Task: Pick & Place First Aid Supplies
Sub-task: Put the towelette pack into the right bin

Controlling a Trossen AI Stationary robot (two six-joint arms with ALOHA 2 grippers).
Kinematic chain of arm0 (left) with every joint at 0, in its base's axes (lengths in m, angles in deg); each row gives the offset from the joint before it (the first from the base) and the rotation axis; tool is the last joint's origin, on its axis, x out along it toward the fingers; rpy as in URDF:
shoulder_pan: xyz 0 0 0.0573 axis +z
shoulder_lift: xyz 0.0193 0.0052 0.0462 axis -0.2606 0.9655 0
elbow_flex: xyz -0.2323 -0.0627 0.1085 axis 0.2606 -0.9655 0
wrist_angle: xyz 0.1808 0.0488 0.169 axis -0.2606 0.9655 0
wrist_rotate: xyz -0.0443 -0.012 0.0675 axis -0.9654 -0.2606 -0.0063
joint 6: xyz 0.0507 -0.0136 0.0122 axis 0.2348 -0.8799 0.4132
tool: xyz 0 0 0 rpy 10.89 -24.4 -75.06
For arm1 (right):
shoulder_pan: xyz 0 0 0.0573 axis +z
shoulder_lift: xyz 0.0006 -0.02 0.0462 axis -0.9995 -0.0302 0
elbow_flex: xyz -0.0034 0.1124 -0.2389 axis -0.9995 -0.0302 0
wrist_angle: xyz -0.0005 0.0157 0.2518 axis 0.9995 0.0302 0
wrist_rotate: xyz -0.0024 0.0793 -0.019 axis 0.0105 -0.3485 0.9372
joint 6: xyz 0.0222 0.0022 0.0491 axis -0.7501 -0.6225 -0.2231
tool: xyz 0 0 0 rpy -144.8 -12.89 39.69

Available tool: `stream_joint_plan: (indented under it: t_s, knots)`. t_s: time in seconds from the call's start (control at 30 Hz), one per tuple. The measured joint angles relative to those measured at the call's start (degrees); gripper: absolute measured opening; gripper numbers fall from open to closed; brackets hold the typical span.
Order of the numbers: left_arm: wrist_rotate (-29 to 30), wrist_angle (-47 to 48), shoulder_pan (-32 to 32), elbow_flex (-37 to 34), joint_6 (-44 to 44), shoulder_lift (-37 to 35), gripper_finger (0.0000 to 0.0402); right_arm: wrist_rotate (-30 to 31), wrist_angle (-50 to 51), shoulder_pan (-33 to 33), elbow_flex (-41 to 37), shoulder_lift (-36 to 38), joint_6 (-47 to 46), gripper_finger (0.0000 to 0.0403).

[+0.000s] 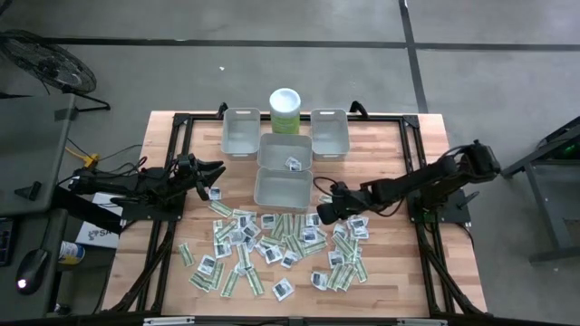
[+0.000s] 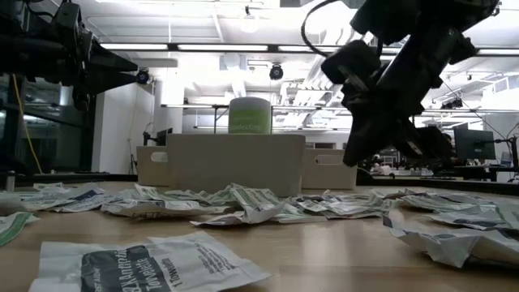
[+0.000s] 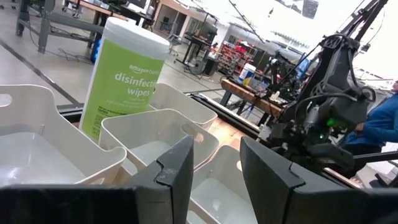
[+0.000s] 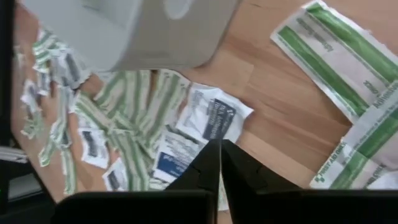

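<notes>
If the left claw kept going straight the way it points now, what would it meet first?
Probably the other arm across the table, as the open left claw points level above the grey bins' rims; depth is hard to judge, and the wipes canister stands off to one side.

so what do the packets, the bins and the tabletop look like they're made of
Packets: apparently thin paper, matte with print, going by the creases and curled edges. Bins: likely moulded plastic, pale grey and smooth, with rounded rims and one-piece walls. Tabletop: wood, probably butcher-block style, showing jointed light-brown strips with grain and a dull sheen.
</notes>
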Motion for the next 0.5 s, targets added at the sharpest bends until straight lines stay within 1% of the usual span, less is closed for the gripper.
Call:
stream_joint_plan:
  t_s: [0.1, 0.33, 0.4, 0.5]
  knots:
    - [0.0, 0.0, 0.0, 0.0, 0.0, 0.0, 0.0131, -0.6, -1.0, 0.0, 0.0, -1.7, -0.4, 0.0052]
    - [0.0, 0.0, 0.0, 0.0, 0.0, 0.0, 0.0131, -0.7, -1.0, -0.4, 0.0, -3.9, -1.9, 0.0164]
    - [0.0, 0.0, 0.0, 0.0, 0.0, 0.0, 0.0131, -0.3, -1.3, -0.4, 0.0, -4.6, -1.9, 0.0187]
    - [0.0, 0.0, 0.0, 0.0, 0.0, 0.0, 0.0131, 0.2, -2.9, -0.6, 0.0, -6.1, -1.9, 0.0206]
